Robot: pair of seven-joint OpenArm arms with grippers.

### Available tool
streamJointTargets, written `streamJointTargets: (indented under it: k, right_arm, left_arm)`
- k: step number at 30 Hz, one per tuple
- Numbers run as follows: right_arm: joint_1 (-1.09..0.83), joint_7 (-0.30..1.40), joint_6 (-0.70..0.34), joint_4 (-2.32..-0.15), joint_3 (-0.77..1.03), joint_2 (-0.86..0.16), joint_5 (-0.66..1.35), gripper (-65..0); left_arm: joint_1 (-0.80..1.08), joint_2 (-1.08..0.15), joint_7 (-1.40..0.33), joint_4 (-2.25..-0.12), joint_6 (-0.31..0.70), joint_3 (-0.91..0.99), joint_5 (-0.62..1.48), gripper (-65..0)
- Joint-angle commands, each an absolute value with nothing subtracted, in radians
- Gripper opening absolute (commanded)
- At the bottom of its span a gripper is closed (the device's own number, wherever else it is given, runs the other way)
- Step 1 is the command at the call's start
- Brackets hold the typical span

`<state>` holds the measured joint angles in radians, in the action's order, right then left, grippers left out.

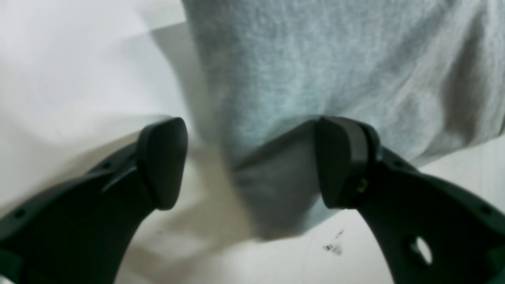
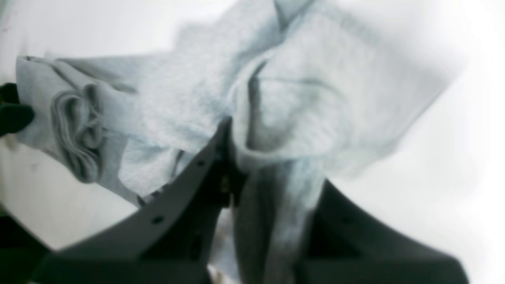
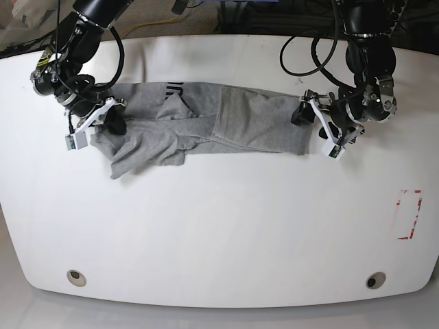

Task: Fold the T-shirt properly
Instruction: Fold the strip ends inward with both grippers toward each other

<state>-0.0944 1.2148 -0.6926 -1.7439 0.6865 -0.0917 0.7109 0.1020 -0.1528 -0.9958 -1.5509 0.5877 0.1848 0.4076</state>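
Your right gripper (image 2: 236, 157) has its fingers pinched closed on a bunched fold of the T-shirt (image 3: 206, 123); in the right wrist view the grey cloth is drawn down into the narrow gap between the two dark fingers (image 2: 189, 177), and the rest of the garment fans out ahead of the fingertips in rumpled layers, with a curled, rolled-up lump off to one side.

Your left gripper (image 1: 250, 161) stands with its fingers spread wide apart. One edge of the shirt hangs into the space between the two pads (image 1: 161, 161): the cloth touches or runs just behind the one pad, while the other pad is clear of it, over bare white table (image 3: 219, 233).

From the base view, the shirt lies stretched as a long wrinkled band across the far half of the table, one end at each of your grippers.
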Motion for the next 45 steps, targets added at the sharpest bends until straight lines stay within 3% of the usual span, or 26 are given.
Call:
streamJointTargets:
  k: [1, 13, 21, 27, 42, 45]
  right_arm:
    - [-0.113, 1.194, -0.698, -1.844, 0.688, -0.11, 0.737, -65.0]
    - [-0.157, 1.27, -0.698, -2.022, 0.526, -0.105, 0.739, -65.0]
    - [-0.159, 1.273, -0.698, -2.023, 0.47, -0.041, 0.934, -65.0]
    - [-0.154, 1.264, -0.698, -2.018, 0.383, 0.002, 0.931, -65.0]
    - [-0.13, 1.133, -0.698, -2.014, 0.153, 0.116, 0.564, -65.0]
    - [-0.108, 1.096, -0.698, -1.975, 0.101, 0.127, 0.504, -57.5]
  left_arm:
    - [0.11, -0.136, -1.055, -1.549, 0.582, 0.193, 0.384, -17.4]
    - [0.091, 0.013, -1.115, -1.549, 0.582, 0.208, 0.383, -17.4]
    - [0.085, 0.025, -1.115, -1.492, 0.582, 0.211, 0.383, -17.4]
    - [0.084, 0.025, -1.112, -1.432, 0.582, 0.213, 0.384, -17.4]
    - [0.087, 0.027, -1.109, -1.422, 0.582, 0.213, 0.39, -17.4]
    - [0.087, 0.027, -1.109, -1.423, 0.582, 0.213, 0.392, -17.4]
